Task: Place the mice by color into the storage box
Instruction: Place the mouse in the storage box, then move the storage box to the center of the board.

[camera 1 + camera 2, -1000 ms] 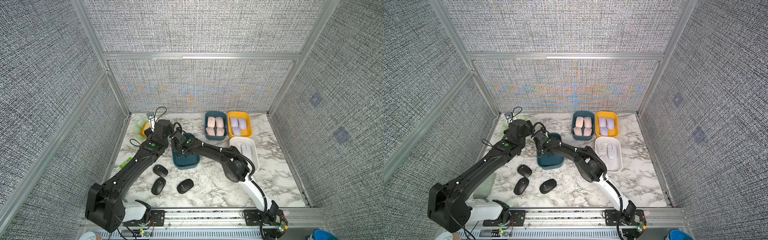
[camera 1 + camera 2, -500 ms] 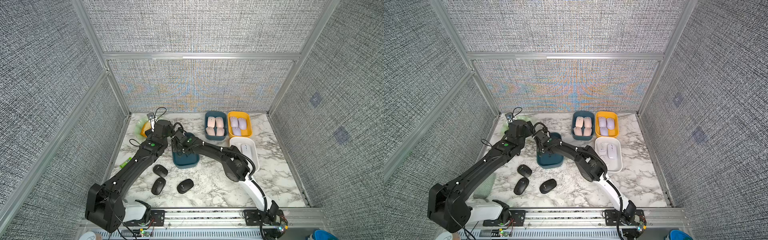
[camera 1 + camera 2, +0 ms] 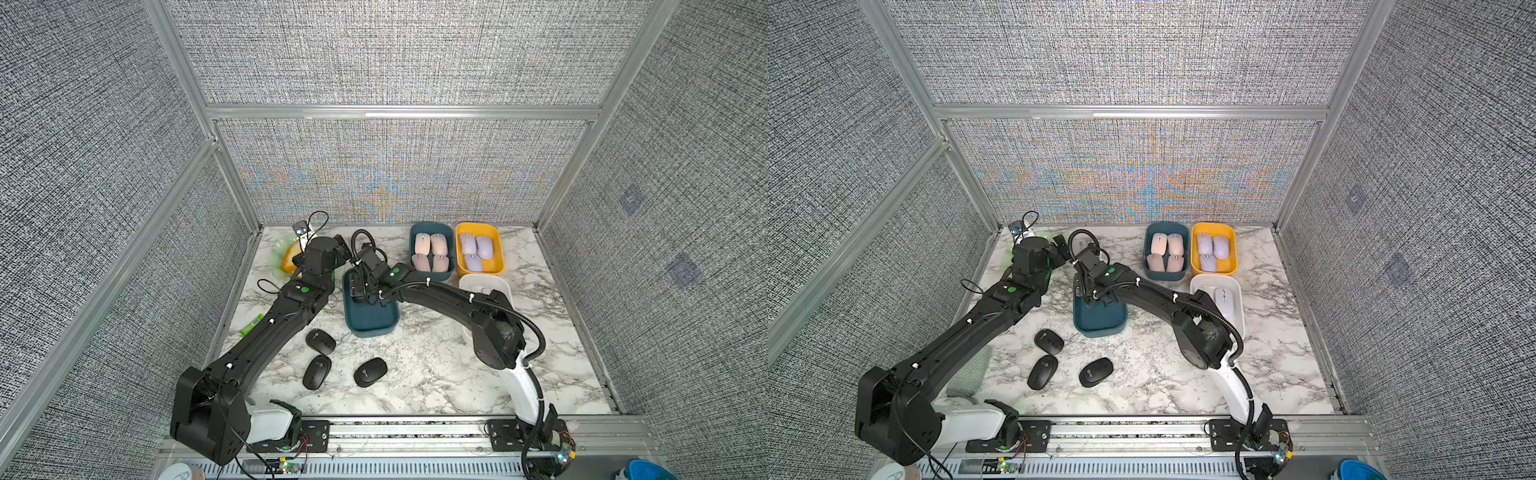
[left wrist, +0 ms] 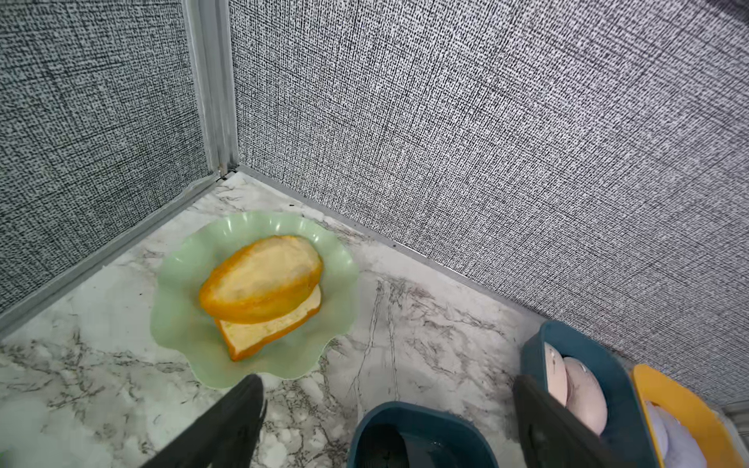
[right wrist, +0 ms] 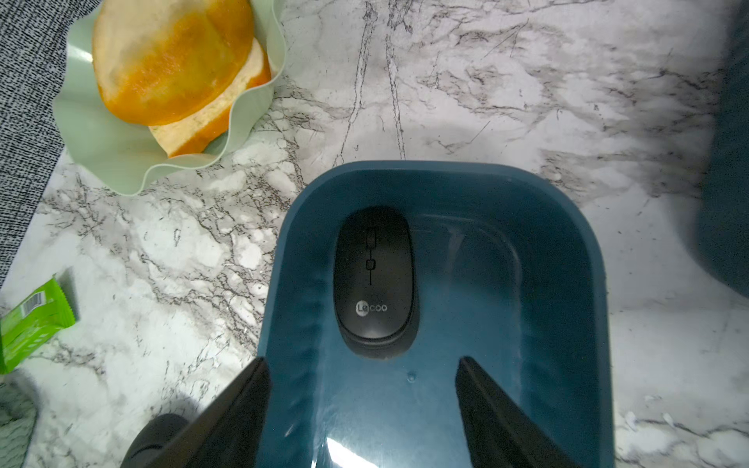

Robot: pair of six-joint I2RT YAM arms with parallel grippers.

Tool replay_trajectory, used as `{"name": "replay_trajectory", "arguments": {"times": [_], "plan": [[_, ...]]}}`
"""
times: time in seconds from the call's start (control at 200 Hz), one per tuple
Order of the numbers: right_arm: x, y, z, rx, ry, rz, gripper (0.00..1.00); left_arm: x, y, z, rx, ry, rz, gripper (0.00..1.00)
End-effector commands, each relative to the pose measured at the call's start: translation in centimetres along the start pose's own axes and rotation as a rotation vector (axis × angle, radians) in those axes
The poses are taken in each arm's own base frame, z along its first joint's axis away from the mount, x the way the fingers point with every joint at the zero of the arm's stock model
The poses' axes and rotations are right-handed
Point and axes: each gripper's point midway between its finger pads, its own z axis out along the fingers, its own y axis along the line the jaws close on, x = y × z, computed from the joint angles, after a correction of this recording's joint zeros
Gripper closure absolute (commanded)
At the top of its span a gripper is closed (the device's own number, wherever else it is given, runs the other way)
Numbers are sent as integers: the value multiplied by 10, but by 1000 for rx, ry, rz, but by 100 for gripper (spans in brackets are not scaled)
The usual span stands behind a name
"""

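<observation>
Progress late: pale pink oval mice [image 3: 439, 244], lilac mice [image 3: 468, 243], white mice [image 3: 1222, 297] already binned. Right gripper [image 5: 360, 360] spread above dark-teal plastic bin [image 5: 567, 227], one black mouse [image 5: 375, 279] loose inside. Three black mice [image 3: 320, 341] lie on marble tabletop [image 3: 436, 365], bin's seven o'clock. Left gripper [image 4: 387, 381] spread, empty.

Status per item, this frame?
right gripper, open, empty
left gripper, open, empty
black mouse, lying free in centre blue box
three black mice, loose on table
pink mice, four in rear blue box
lilac mice, three in yellow box
white mice, in white box, partly hidden
</observation>
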Motion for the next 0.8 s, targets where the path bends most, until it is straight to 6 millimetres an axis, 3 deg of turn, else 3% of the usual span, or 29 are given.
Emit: {"name": "replay_trajectory", "arguments": {"times": [0.0,0.135,0.265,0.37,0.49,0.58,0.63,0.796], "plan": [[-17,3,-17,-16,-57,10,25,14,1,0,12,61,59,3],[-15,-10,-44,-3,-93,19,26,1,12,-3,-19,27,35,3],[2,-36,-63,50,-99,15,28,-18,31,-6,-53,-13,-14,3],[23,-56,-74,100,-79,-6,31,-26,42,-7,-78,-39,-32,3],[61,-75,-88,157,-38,-23,32,-28,54,-1,-104,-45,-45,3],[93,-77,-98,175,-7,-17,31,-21,63,9,-124,-17,-55,3],[111,-78,-104,200,-3,-11,26,-12,64,19,-114,23,-59,3],[153,-68,-109,212,16,-20,17,47,18,52,96,331,-40,3]]}}
